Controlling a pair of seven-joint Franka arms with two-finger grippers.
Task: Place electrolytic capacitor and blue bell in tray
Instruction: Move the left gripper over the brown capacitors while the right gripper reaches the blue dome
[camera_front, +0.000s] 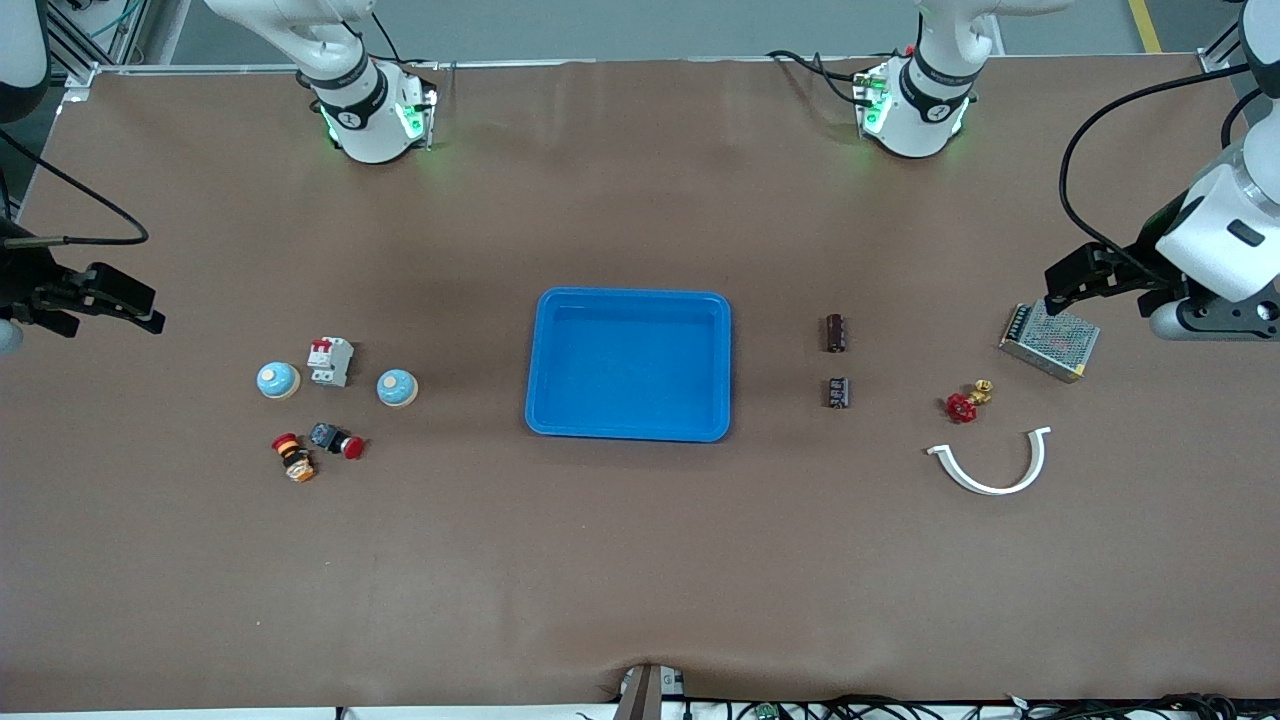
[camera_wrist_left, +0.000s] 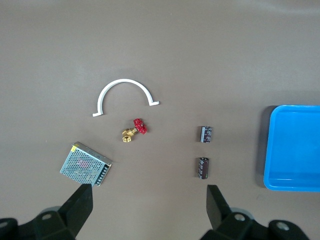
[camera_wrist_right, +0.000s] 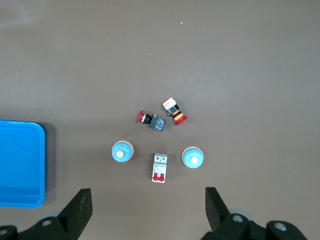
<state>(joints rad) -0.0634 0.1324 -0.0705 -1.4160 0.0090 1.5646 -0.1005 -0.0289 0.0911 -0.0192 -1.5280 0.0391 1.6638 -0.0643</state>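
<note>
The bright blue tray (camera_front: 628, 365) lies empty at the table's middle; it also shows in the left wrist view (camera_wrist_left: 295, 150) and the right wrist view (camera_wrist_right: 17, 165). Two dark electrolytic capacitors (camera_front: 835, 332) (camera_front: 838, 392) lie beside it toward the left arm's end, seen too in the left wrist view (camera_wrist_left: 202, 167) (camera_wrist_left: 206, 134). Two blue bells (camera_front: 278, 380) (camera_front: 397, 388) stand toward the right arm's end, seen in the right wrist view (camera_wrist_right: 192, 157) (camera_wrist_right: 122, 151). My left gripper (camera_front: 1090, 285) (camera_wrist_left: 149, 200) is open, up over the power supply's edge. My right gripper (camera_front: 135, 305) (camera_wrist_right: 147, 202) is open and empty, over bare table at the right arm's end.
A white circuit breaker (camera_front: 330, 361) stands between the bells; two red-capped push buttons (camera_front: 337, 440) (camera_front: 294, 457) lie nearer the front camera. At the left arm's end are a metal mesh power supply (camera_front: 1050, 340), a red-handled brass valve (camera_front: 966, 402) and a white curved clip (camera_front: 995, 460).
</note>
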